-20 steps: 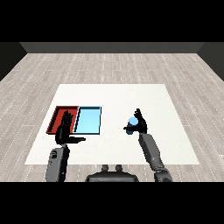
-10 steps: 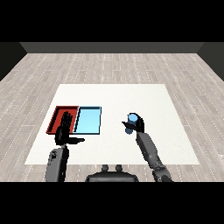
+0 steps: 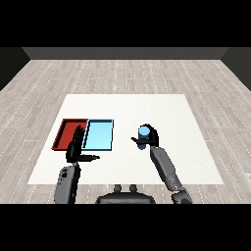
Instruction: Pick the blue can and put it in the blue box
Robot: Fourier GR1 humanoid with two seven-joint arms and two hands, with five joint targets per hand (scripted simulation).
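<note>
The right hand (image 3: 149,137) is curled round the blue can (image 3: 143,132), holding it upright near the middle of the desk (image 3: 147,105). The blue tray (image 3: 99,135) lies to its left (toward the desk's left edge), nearer the open, idle left hand (image 3: 76,148).

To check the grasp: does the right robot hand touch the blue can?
Touching. The head view shows the right robot hand curled round the can.
</note>
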